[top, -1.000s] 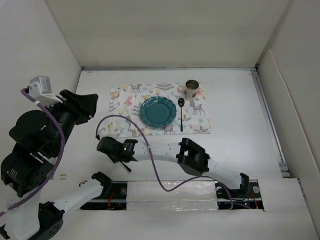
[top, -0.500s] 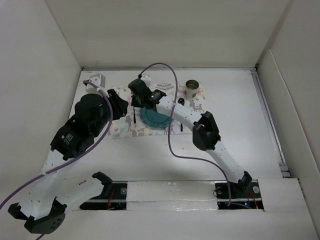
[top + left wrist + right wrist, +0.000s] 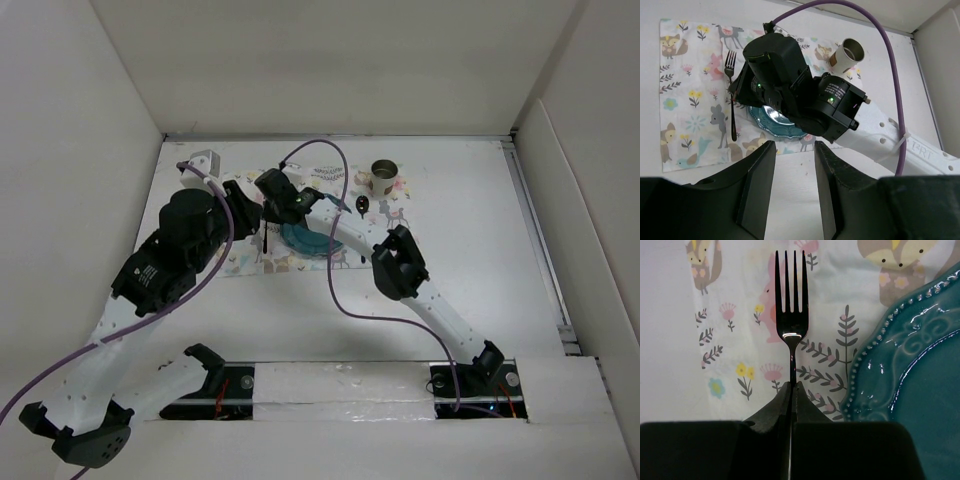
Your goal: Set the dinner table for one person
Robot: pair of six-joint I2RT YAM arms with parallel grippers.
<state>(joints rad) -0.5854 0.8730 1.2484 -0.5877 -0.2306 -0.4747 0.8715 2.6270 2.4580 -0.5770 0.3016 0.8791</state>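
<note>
My right gripper [image 3: 268, 221] is shut on the handle of a black fork [image 3: 791, 315]. It holds the fork over the animal-print mat [image 3: 740, 340], just left of the teal plate [image 3: 910, 370], tines pointing away. The fork [image 3: 732, 95] also shows in the left wrist view, beside the plate [image 3: 771, 118]. I cannot tell whether it touches the mat. My left gripper [image 3: 248, 203] is open and empty above the mat's left part. The plate [image 3: 310, 238] sits mid-mat [image 3: 240, 255].
A black spoon [image 3: 361, 210] lies on the mat right of the plate. A metal cup [image 3: 384, 177] stands at the mat's far right corner and also shows in the left wrist view [image 3: 852, 50]. White walls enclose the table [image 3: 470, 250]. A purple cable [image 3: 330, 270] loops over the right arm.
My right gripper carried the fork from the table's near left up to the mat, left of the plate. My left arm swung in from the left wall to hover beside it.
</note>
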